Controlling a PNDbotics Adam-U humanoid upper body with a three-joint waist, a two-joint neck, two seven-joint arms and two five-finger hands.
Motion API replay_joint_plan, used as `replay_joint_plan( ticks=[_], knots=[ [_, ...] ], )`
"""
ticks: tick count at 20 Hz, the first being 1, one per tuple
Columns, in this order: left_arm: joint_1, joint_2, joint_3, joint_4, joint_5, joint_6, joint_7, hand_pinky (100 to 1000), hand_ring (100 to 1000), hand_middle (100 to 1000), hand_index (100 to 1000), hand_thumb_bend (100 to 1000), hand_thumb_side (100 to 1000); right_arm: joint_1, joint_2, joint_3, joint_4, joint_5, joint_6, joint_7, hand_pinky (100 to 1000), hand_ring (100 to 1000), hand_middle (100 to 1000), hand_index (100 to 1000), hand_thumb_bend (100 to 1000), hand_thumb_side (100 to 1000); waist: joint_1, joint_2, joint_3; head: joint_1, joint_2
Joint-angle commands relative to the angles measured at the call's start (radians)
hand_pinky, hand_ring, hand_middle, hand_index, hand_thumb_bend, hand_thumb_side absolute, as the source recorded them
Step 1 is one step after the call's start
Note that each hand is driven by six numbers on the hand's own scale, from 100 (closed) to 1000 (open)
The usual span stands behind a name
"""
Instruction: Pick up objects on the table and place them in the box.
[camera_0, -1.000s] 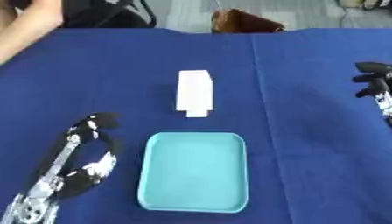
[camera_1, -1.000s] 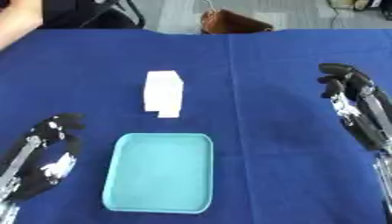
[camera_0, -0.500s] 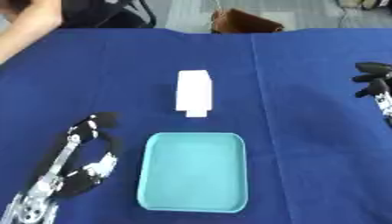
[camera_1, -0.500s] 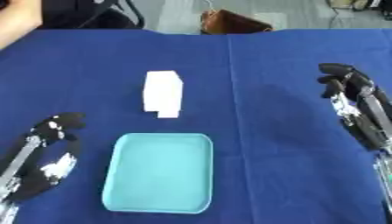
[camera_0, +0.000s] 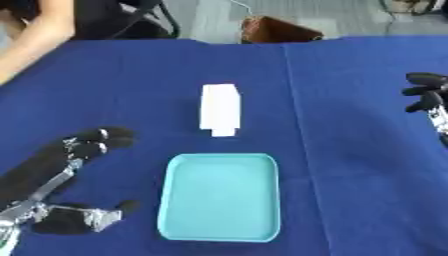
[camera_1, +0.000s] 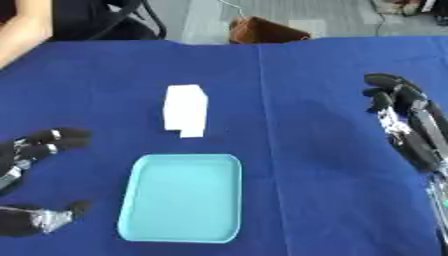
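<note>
Blue table (camera_0: 350, 150) bears white box (camera_0: 219, 108), lengthwise front-to-back.

A small white rectangular box (camera_1: 185, 116) lies on the blue cloth-covered table (camera_1: 306, 200), just beyond a shallow turquoise plastic tray (camera_1: 180, 198). The left hand (camera_1: 26, 152) and right hand (camera_1: 404, 122) rest open at either side.

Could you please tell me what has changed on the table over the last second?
Very little. The left hand has opened a bit wider, its thumb spreading away from its fingers, but it has grasped nothing. The right hand stayed where it was, open. The white box and the empty teal tray have not moved on the blue cloth.
</note>
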Motion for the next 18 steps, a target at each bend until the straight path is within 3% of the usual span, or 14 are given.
replay_joint_plan(
  ticks=[1,13,18],
  knots=[
    [0.003,0.075,-0.006,-0.018,-0.016,-0.025,0.010,740,815,858,899,485,454,-0.004,-0.022,-0.002,-0.010,0.004,-0.001,0.002,640,783,851,858,100,850,0.000,-0.023,-0.003,0.002,-0.003],
    [-0.021,0.112,-0.024,-0.018,0.010,-0.042,0.013,732,809,854,901,449,496,-0.004,-0.022,-0.001,-0.010,0.004,-0.001,0.003,640,783,851,858,100,850,0.003,-0.025,-0.005,0.001,-0.002],
    [-0.070,0.171,-0.036,-0.018,0.076,-0.033,0.001,730,809,855,901,455,504,-0.002,-0.023,0.000,-0.007,0.005,0.000,0.003,640,783,851,858,100,850,0.004,-0.029,-0.005,0.002,0.001]
  ],
)
